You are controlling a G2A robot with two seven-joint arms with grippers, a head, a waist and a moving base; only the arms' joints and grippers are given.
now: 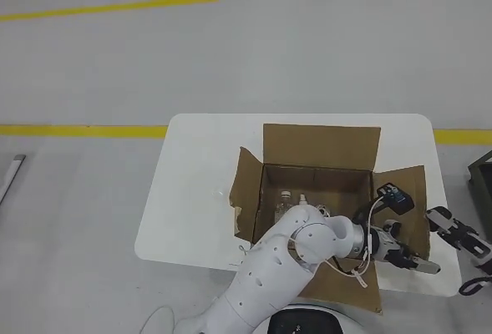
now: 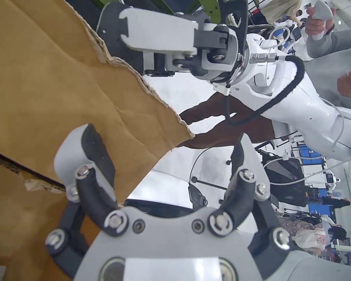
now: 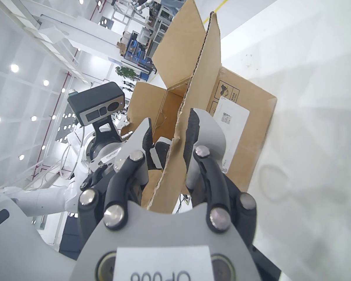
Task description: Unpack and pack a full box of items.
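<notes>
Cardboard box (image 1: 321,144) sits open near the middle of the white counter (image 1: 195,184), its flaps spread outward; inside, toward the robot's left, stand what look like a couple of small clear bottles (image 1: 294,199), though they are too small to be sure.

The flap (image 1: 414,179) on the robot's right side of the box is the one in play; its long free edge runs from the near side of the counter toward the far side, parallel to that wall of the box.

The right gripper (image 3: 169,131) meets this edge from outside the box, with one finger on each face of the cardboard; its fingers (image 3: 207,133) are parted wider than the board is thick, so they straddle the flap and do not pinch it.

The left arm crosses over the near right corner of the box; the left gripper (image 2: 163,147) lies just beside the same flap, toward its near end; its fingers (image 2: 87,153) are spread wide with nothing between them, and the flap's ragged corner shows beyond them.

By my reading the right arm is the better placed: the edge already lies in its gap, so it need only clench and swing the flap about the fold along the box wall; the left is free to go in for the bottles. The edge looks soft and torn, so it may buckle under a firm pinch; the two grippers are also close enough to knock together.
</notes>
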